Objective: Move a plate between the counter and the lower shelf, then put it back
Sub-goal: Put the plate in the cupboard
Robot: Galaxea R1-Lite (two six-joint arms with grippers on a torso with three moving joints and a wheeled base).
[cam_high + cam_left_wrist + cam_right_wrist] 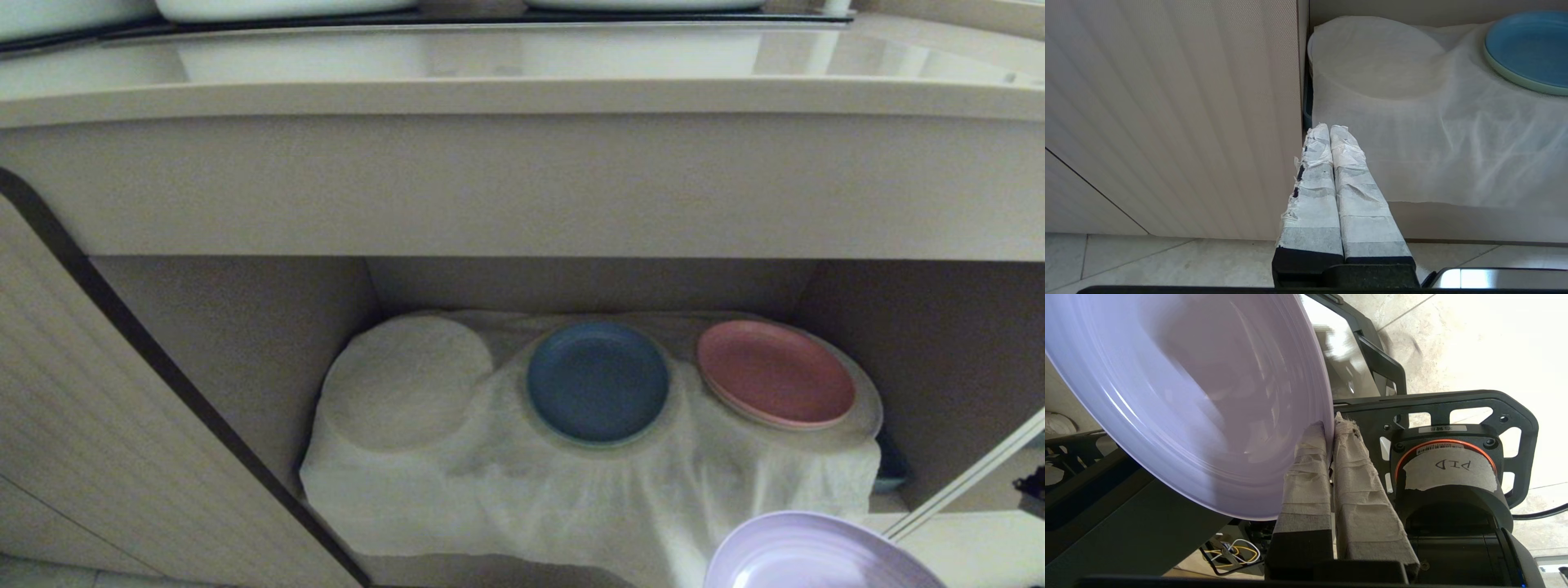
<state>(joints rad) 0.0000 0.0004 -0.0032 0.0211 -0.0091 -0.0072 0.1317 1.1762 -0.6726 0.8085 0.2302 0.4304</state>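
The lavender plate (816,555) pokes into the head view at the bottom right, in front of and below the lower shelf (571,482). My right gripper (1331,426) is shut on the plate (1188,396) at its rim, one taped finger inside the rim and one outside; the plate hangs tilted above the robot's base. The beige counter (522,73) runs across the top of the head view. My left gripper (1329,128) is shut and empty, parked low beside the cabinet door, pointing at the cloth's left edge.
On the shelf's white cloth sit a cloth-covered round stack (408,380) at the left, a blue plate (598,380) in the middle and a pink plate (775,373) at the right. A ribbed cabinet door (98,425) stands open on the left. White dishes (277,8) line the counter's back.
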